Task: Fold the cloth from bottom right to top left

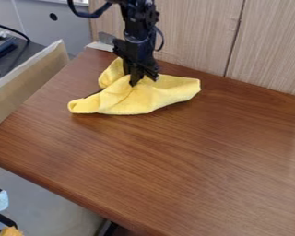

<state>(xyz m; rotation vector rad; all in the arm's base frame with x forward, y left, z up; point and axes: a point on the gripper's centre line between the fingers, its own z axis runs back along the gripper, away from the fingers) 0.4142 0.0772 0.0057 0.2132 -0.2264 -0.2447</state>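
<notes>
Tabletop (174,166) of brown wood spread widely between its near edge, which slanted down toward the right of the view, and the crumpled yellow cloth (156,99). The cloth lay on the far left part of the tabletop, one narrow lobe pointing left, a broader end reaching right, and a raised fold behind. The claw (134,79) pointed down into the middle of it, touching; whether it was spread or pinching fabric, I cannot tell. Above, the black arm (138,25) hung nearly upright from the top edge of the view. A tan board (26,85) stood just beyond the tabletop's left edge, and wood paneling (193,32) rose behind its far edge, near the cloth and the arm.
</notes>
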